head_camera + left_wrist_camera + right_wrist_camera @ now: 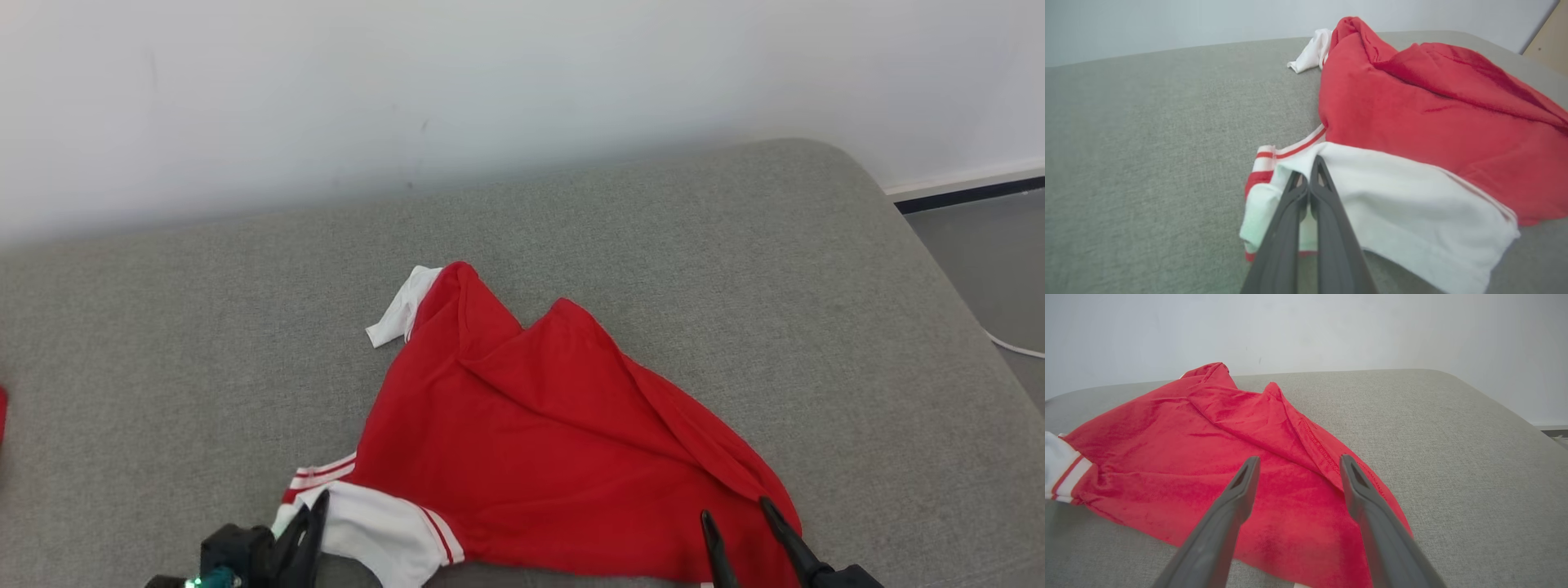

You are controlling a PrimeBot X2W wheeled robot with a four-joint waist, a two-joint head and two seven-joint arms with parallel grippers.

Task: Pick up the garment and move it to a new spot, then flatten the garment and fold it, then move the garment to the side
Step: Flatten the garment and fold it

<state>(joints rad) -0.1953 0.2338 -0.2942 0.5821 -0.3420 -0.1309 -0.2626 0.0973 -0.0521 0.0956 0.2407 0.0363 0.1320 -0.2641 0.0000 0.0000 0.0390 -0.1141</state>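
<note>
A red garment (531, 425) with white, red-striped sleeves lies crumpled on the grey cushion (735, 245). My left gripper (317, 502) is at its near left corner, fingers pressed together on the white sleeve (1412, 204), whose cloth puckers around the tips (1308, 171). My right gripper (739, 510) hovers open over the garment's near right hem. In the right wrist view its two fingers (1298, 465) straddle a red fold of the garment (1208, 428). A second white sleeve (404, 306) pokes out at the far side.
The cushion's rounded edge drops to the floor (996, 269) on the right, where a white cable (1012, 347) lies. A pale wall (490, 82) stands behind the cushion. A sliver of something red (2, 412) shows at the left edge.
</note>
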